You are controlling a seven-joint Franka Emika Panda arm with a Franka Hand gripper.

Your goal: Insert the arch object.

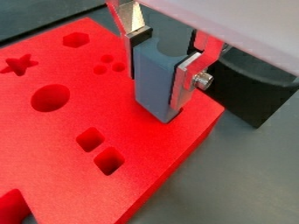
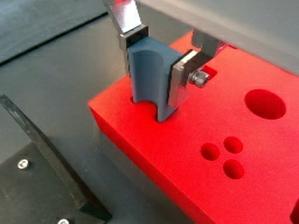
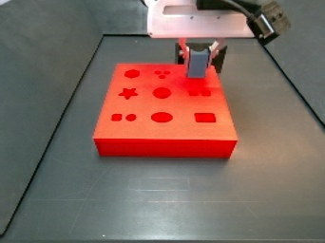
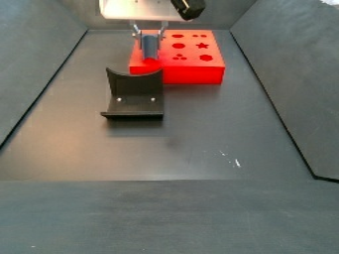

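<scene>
**Gripper.** The gripper hangs over the far right part of the red board, in the upper centre of the frame in a side view. In a side view taken from another angle, it stands at the upper left, behind the fixture.

**Jaws.** The jaws are closed on the arch object. One silver finger presses on each of two opposite faces.

**Arch object.** The piece is an upright blue-grey block. A rounded notch shows in its lower end in a wrist view. That end meets the top face of the red board close to a corner. Whether it sits in an opening cannot be told.

**Surroundings.** The board lies flat on the dark table. The fixture stands near the board's corner.
</scene>
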